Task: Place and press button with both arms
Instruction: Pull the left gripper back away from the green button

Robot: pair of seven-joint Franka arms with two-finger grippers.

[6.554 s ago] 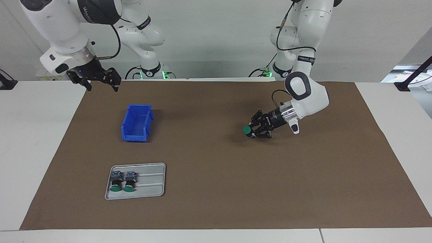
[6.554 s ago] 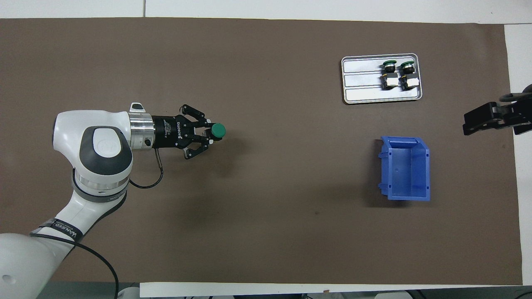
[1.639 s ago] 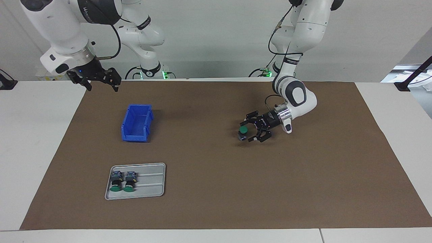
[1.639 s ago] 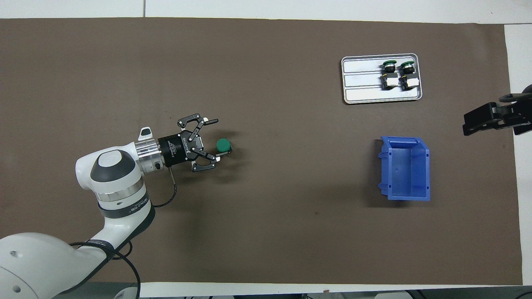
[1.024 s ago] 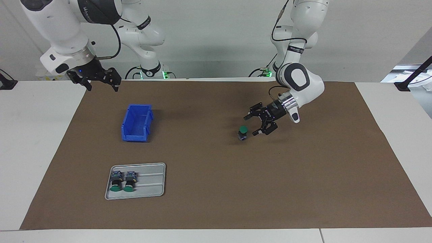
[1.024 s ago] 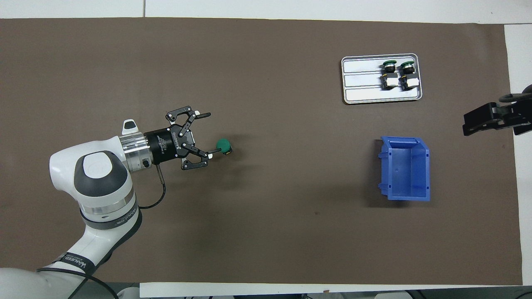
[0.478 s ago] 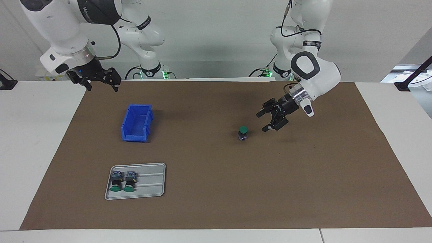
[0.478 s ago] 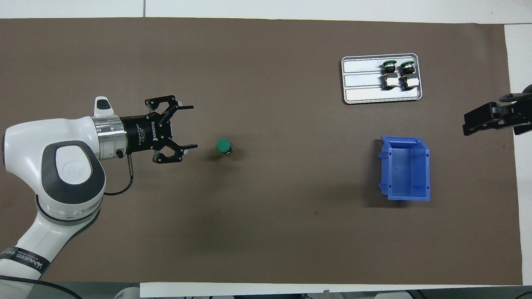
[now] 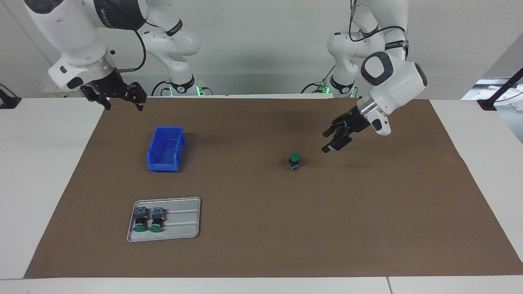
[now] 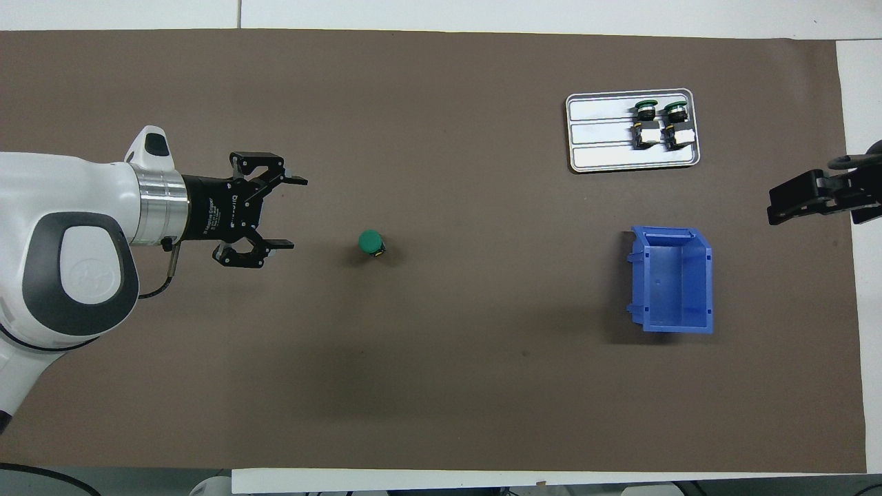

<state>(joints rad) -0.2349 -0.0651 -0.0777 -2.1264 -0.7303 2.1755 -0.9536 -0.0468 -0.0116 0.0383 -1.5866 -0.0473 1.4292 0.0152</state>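
Placing looks done: small green-capped push-button (image 9: pixel 293 160) stands upright on the brown mat (image 9: pixel 261 245), mid-table toward our left arm's end. Left gripper (image 9: pixel 333 139) spread, empty, raised beside it. Right gripper (image 9: pixel 121 99) spread, waiting. Pressing remains.

**Bin and tray on the mat**

On my screen a brown paper mat (image 9: pixel 261 245) covers the white table (image 9: pixel 41 163). An open blue plastic bin (image 9: pixel 163 165) sits in the upper half of the facing view. A ribbed silver metal tray (image 9: pixel 184 220) lies lower in the frame, well apart from it.
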